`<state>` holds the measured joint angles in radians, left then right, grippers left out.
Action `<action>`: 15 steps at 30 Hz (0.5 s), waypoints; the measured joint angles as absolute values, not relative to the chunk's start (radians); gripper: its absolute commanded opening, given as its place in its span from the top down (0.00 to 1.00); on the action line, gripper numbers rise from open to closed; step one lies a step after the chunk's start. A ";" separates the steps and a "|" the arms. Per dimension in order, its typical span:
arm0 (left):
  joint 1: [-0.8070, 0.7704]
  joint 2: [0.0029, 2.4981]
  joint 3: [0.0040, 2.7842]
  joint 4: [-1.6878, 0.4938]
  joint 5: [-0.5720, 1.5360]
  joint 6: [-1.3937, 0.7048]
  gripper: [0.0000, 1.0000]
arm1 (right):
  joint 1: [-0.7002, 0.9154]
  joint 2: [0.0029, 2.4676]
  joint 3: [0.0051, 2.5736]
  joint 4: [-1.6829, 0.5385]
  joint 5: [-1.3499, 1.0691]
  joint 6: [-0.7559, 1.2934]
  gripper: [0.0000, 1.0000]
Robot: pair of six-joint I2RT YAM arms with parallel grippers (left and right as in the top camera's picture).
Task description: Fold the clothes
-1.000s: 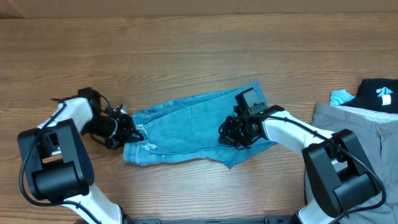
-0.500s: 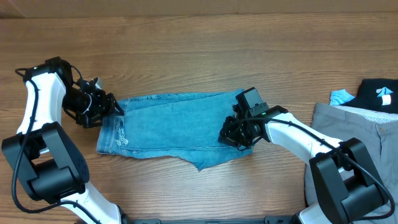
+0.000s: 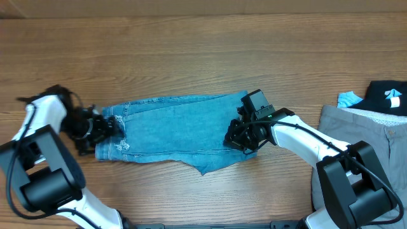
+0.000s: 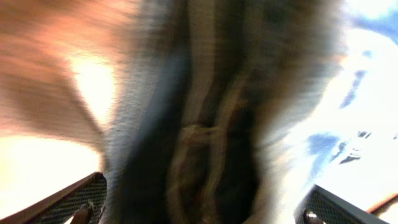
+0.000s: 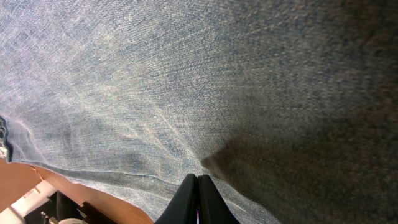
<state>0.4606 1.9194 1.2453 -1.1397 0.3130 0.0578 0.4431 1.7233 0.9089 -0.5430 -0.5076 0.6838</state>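
Seen from overhead, the jeans (image 3: 172, 127) lie flat on the table (image 3: 191, 57), folded into 1 long band with a loose corner poking out of the near edge. The left gripper (image 3: 105, 127) sits at the jeans' left end, beside the frayed hem (image 3: 121, 146). The right gripper (image 3: 241, 137) is on top of their right end. Well to the right of the jeans lie grey trousers (image 3: 375, 133) and a black top (image 3: 388, 95), both cut off by the frame edge.

The overhead view does not show either pincer's jaws. The left wrist camera does: its 2 fingers (image 4: 84, 200) stand wide apart at the bottom corners, gripping nothing that can be made out. Everything else there is a smear of cloth and wood, too blurred to tell whether denim touches them. The right wrist view is filled with denim. It shows the right gripper's jaws closed tight together, tips pressed onto the jeans; whether any cloth is caught between them is hidden.
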 measured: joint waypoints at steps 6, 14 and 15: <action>0.610 1.921 1.314 -1.099 0.316 0.052 0.00 | 0.443 1.723 0.909 -0.543 -0.507 0.680 0.96; 0.609 1.911 1.175 -0.894 0.493 0.090 0.00 | 0.443 1.723 0.909 -0.531 -0.506 0.680 0.96; 0.608 1.907 1.166 -0.882 0.506 0.090 0.00 | 0.443 1.723 0.909 -0.531 -0.505 0.680 0.96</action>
